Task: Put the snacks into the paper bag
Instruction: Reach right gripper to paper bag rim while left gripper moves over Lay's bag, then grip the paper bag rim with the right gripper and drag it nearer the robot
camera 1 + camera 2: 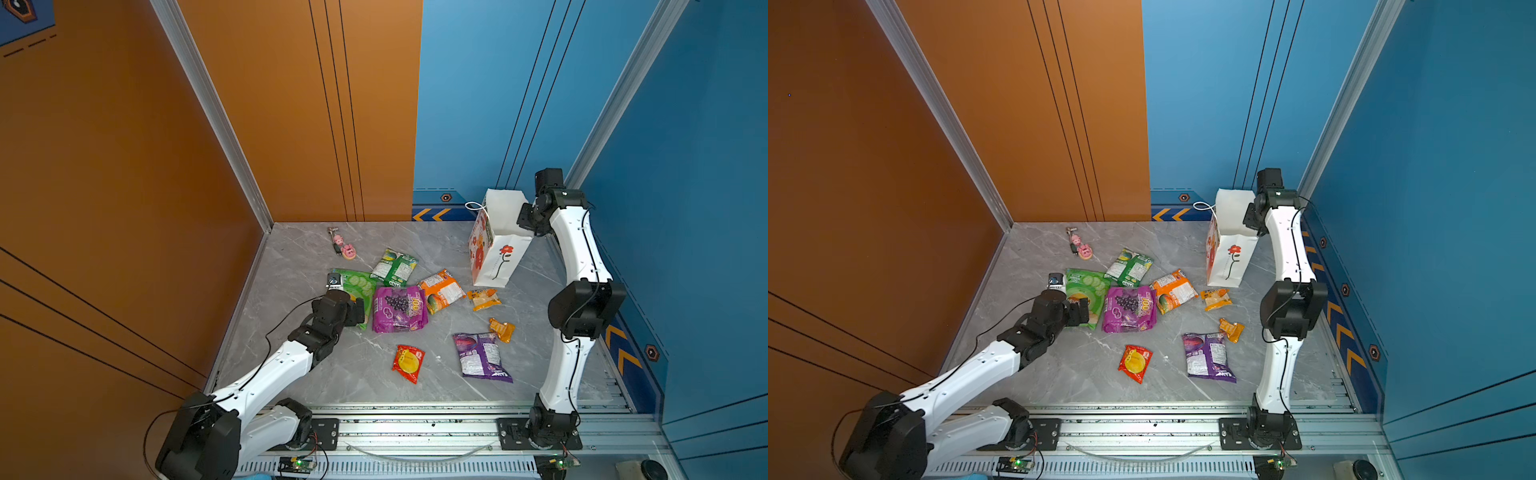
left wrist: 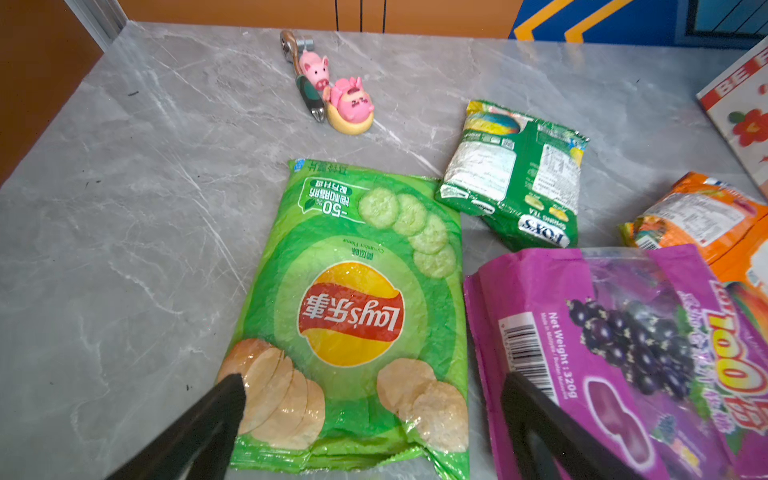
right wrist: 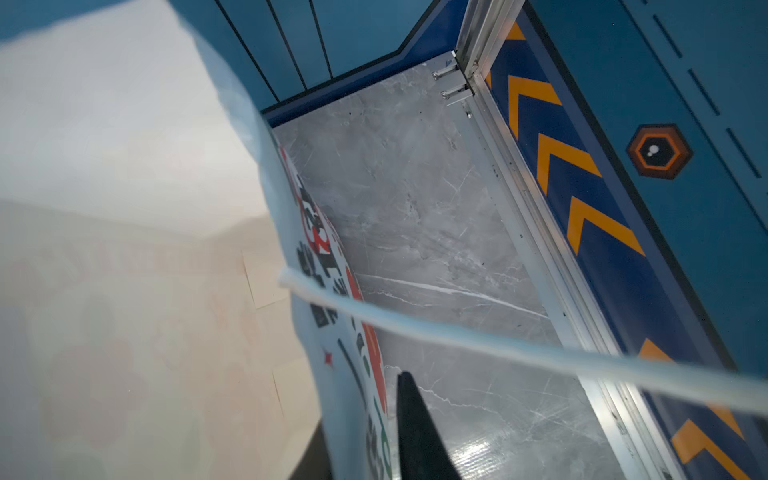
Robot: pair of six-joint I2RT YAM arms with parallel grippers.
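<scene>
Snacks (image 1: 399,309) lie loose on the counter (image 1: 299,266). Left fingers (image 2: 216,415) spread wide above the Lay's cucumber chip bag (image 2: 353,316), gripping nothing. Far right: paper bag (image 1: 500,249) standing, right fingers (image 3: 415,424) pinching its rim. Contents not discernible.

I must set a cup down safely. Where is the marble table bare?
Free: the strip along the orange wall, left of the pig charms and Lay's chip bag; the back, between charms and paper bag; the front, between red-yellow packet and rail. Crowded: the middle, where chip bag, purple grape bag and orange bag lie packed.
</scene>
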